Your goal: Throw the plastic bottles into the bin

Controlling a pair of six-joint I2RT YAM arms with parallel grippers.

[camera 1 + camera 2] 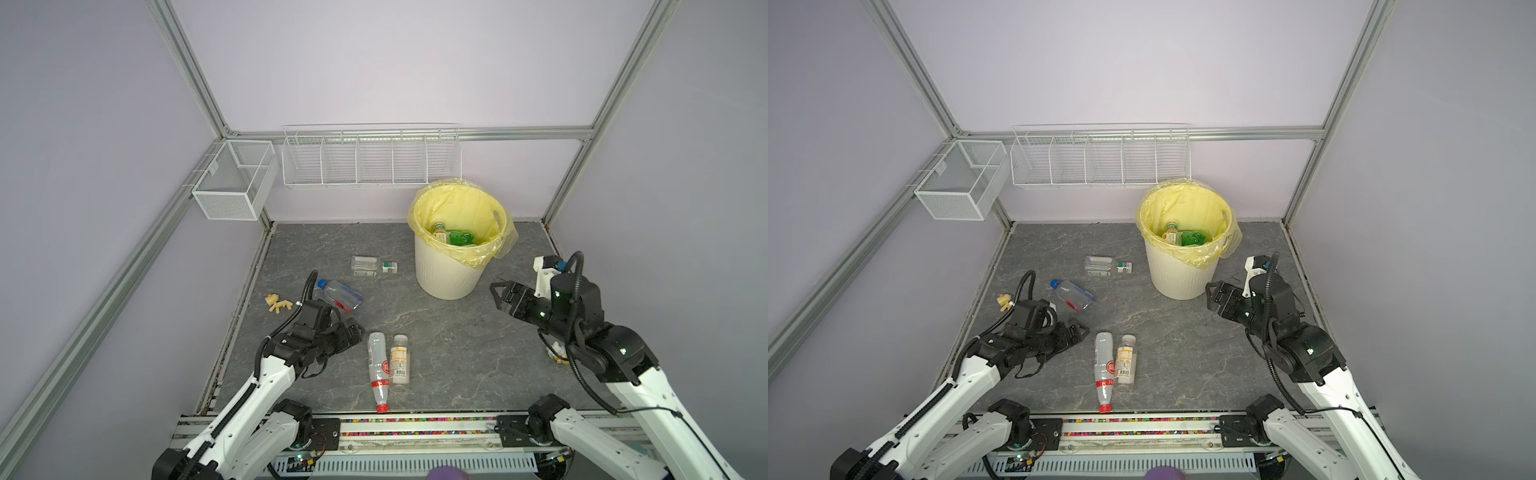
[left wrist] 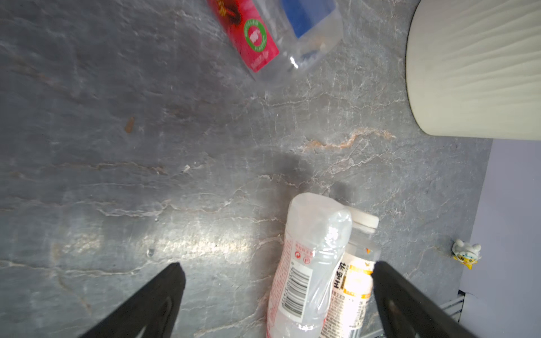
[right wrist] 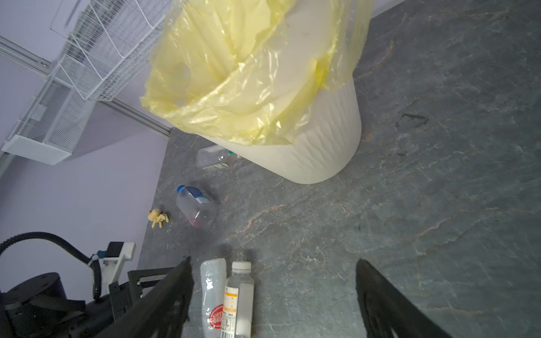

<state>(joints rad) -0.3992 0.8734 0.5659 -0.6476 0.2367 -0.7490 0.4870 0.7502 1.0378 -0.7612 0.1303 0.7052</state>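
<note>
Top views: four plastic bottles (image 1: 376,365) on table (image 1: 457,374), one bin (image 1: 449,278); wrist views: left fingers (image 2: 158,298), right fingers (image 3: 172,298) apart.

The bin (image 1: 449,274) stands at the back right of the tabletop (image 1: 457,353), bottles (image 1: 453,237) inside it. Left of it lies a lone bottle (image 1: 372,266); nearer and further left, another bottle (image 1: 338,294) beside a toy figure (image 1: 277,303). At front centre, touching side by side, lie the longer bottle (image 1: 377,365) on the left and the shorter bottle (image 1: 400,359) on the right. Wire baskets (image 1: 370,158) hang behind.

Both top views looked down from high at six o'clock toward twelve; wrist cameras sat low over the tabletop (image 2: 146,146), sharing the bin (image 3: 322,152).
</note>
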